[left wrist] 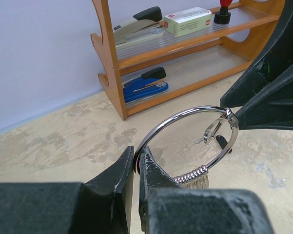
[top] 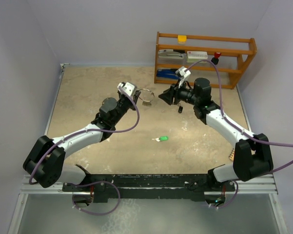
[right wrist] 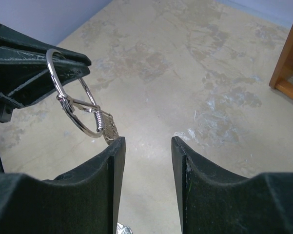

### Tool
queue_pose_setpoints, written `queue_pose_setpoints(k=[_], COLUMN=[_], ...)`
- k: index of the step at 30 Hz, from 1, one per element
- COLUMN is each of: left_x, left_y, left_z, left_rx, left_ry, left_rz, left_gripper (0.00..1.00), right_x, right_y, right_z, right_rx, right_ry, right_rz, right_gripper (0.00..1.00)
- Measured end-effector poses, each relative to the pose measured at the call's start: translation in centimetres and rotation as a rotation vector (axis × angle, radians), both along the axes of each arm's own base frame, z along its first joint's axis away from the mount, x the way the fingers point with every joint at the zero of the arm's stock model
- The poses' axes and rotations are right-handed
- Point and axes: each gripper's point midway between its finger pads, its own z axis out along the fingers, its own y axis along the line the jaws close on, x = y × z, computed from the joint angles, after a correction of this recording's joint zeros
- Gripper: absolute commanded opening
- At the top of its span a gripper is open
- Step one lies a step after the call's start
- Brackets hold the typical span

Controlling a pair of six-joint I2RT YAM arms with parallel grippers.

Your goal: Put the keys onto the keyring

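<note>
Your bench [top: 83, 92] carries one wooden rack [top: 219, 39] at the far right. Its upper shelf holds a grey stapler [left wrist: 136, 27], a white box [left wrist: 187, 20] and a red-topped piece [left wrist: 223, 14] cut off by the frame; its lower shelf holds a blue stapler [left wrist: 146, 87]. Your left claw [left wrist: 136, 163] is clamped on the keyring [left wrist: 185, 119] at far mid-bench. Your right claw [right wrist: 146, 156] stands apart just right of it; whether it touches the ring is unclear. The ring's silver keys [right wrist: 106, 127] bunch too tightly to count. Two loose keys lie on the bench: the black key [top: 180, 109], small and dim, and the green key [top: 161, 139], nearer you.
</note>
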Motion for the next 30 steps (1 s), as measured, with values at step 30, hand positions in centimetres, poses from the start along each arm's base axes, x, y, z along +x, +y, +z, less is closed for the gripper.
queue_pose_setpoints(k=[30], left_x=[0.5], left_y=[-0.2], left_z=[1.4], left_rx=[-0.180], left_ry=[0.020], left_rz=[-0.219], left_gripper=[0.00], right_x=[-2.5], right_y=[1.3], right_z=[2.9], right_rx=[0.090], right_ry=[-0.178], right_rz=[0.148], right_gripper=[0.44])
